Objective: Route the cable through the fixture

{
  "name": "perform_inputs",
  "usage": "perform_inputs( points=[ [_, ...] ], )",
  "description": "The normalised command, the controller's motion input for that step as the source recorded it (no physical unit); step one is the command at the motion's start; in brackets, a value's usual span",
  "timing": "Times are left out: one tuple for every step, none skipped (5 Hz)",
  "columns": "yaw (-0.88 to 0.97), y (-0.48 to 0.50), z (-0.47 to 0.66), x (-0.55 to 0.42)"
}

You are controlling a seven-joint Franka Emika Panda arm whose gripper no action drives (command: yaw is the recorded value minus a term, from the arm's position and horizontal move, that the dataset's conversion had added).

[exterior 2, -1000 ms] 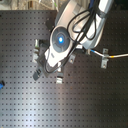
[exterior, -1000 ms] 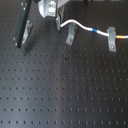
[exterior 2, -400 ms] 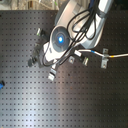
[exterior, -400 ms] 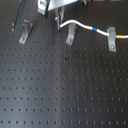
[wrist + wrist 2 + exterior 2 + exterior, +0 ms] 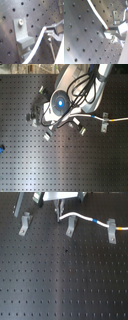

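Note:
The white cable (image 5: 80, 215) runs from my gripper (image 5: 60, 214) over the top of the middle fixture (image 5: 71, 227). It continues past its blue band to the right clip (image 5: 112, 231), with yellow beyond. In the first wrist view the cable (image 5: 37, 43) curves close past the slotted top of a grey clip (image 5: 22, 32). I cannot tell whether it sits in the slot. My gripper (image 5: 48, 31) is shut on the cable partway along. The second wrist view shows the same hold, my gripper (image 5: 109, 31) on the cable (image 5: 97, 13). In the second exterior view the arm hides the hand.
A third clip (image 5: 23, 224) stands to the first exterior view's left of the gripper. All three stand on a black perforated board (image 5: 65, 282). In the second exterior view the arm (image 5: 60, 101), with its blue light, hangs over the clips (image 5: 80, 126).
The gripper has shifted only slightly, still holding the cable partway along, near the middle clip. The cable's curve looks about the same.

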Motion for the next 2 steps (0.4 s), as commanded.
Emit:
perform_inputs(
  points=[
    [0.95,-0.005,0.04,-0.038],
    [0.68,-0.138,0.00,-0.116]
  ],
)
